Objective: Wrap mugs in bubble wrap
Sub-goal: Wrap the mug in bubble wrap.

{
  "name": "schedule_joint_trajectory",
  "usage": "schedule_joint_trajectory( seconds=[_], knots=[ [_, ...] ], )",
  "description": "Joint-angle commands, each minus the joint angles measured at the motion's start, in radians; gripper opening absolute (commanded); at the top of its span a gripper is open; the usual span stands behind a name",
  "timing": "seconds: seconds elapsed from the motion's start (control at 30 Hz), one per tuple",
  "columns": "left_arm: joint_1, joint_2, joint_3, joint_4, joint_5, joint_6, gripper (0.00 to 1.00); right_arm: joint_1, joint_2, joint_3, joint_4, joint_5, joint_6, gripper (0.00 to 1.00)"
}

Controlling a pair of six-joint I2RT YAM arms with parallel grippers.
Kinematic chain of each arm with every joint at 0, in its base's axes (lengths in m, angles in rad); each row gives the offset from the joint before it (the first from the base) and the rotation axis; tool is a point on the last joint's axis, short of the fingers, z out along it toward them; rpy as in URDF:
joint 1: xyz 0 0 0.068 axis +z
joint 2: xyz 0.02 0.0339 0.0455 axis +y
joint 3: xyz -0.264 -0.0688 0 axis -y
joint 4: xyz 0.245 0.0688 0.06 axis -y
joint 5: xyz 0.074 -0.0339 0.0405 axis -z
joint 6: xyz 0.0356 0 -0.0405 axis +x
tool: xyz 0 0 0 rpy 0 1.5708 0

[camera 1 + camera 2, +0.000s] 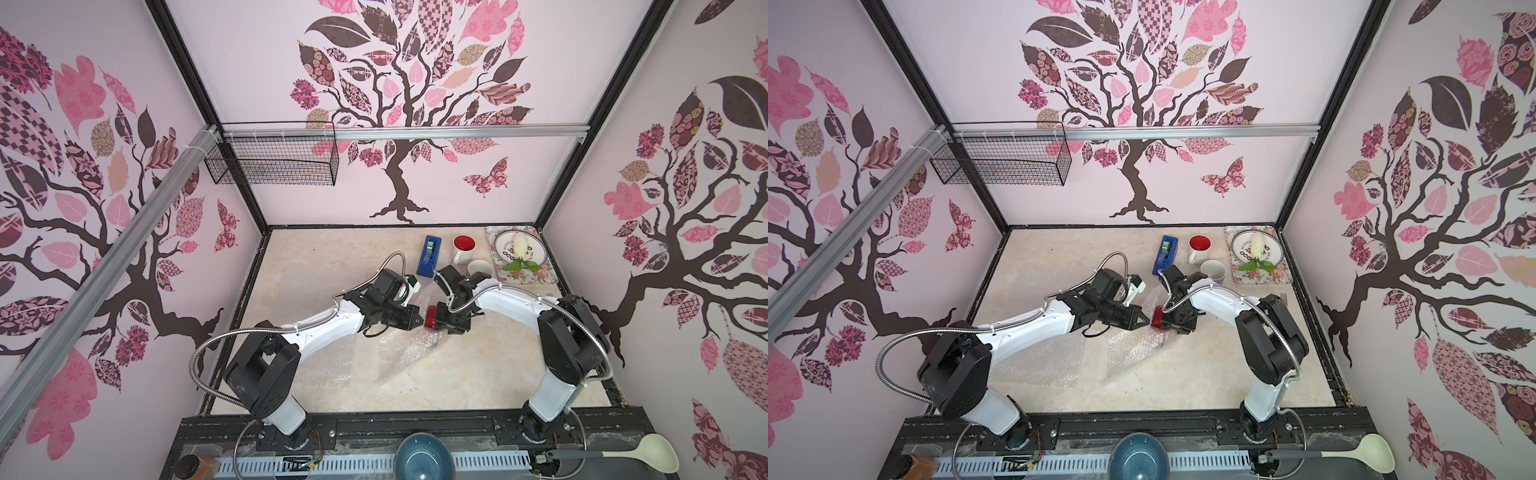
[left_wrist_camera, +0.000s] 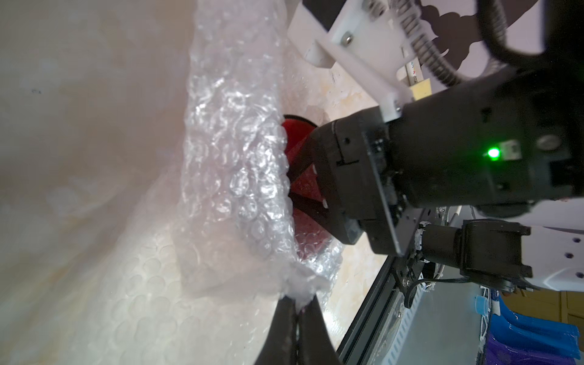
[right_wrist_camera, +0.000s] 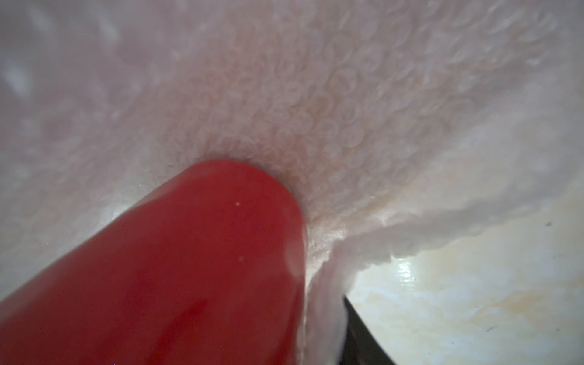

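The red mug (image 1: 431,318) (image 3: 189,268) lies on its side mid-table on a crumpled sheet of bubble wrap (image 1: 411,353) (image 2: 234,177). My left gripper (image 1: 417,319) (image 2: 298,303) is shut, pinching a bunched edge of that wrap beside the mug. My right gripper (image 1: 441,321) is at the mug's other side. One of its fingers (image 3: 360,331) shows with a fold of wrap between it and the mug; the other finger is hidden. The white mug with red inside (image 1: 464,248) and the plain white mug (image 1: 480,268) stand upright at the back right. A second wrap sheet (image 1: 332,361) lies flat under the left arm.
A blue tape dispenser (image 1: 431,255) stands just behind the grippers. A floral tray (image 1: 548,277) with a plate sits in the back right corner. A wire basket (image 1: 274,162) hangs on the back wall. A blue bowl (image 1: 422,459), a ladle (image 1: 648,453) and a jar (image 1: 195,467) sit on the front rail.
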Motion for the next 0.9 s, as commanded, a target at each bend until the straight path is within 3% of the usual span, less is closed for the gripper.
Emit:
schedule_joint_trajectory(
  seconds=[0.0, 0.5, 0.87],
  knots=[
    [-0.001, -0.015, 0.058, 0.016, -0.027, -0.011, 0.0, -0.007, -0.059, 0.002, -0.006, -0.004, 0.006, 0.43],
    [-0.01, 0.151, 0.165, 0.016, 0.046, -0.058, 0.0, -0.012, -0.104, -0.003, 0.013, -0.017, 0.025, 0.52],
    [-0.012, 0.186, 0.182, 0.001, 0.055, -0.033, 0.0, -0.056, -0.208, 0.008, -0.033, 0.001, 0.039, 0.7]
  ],
)
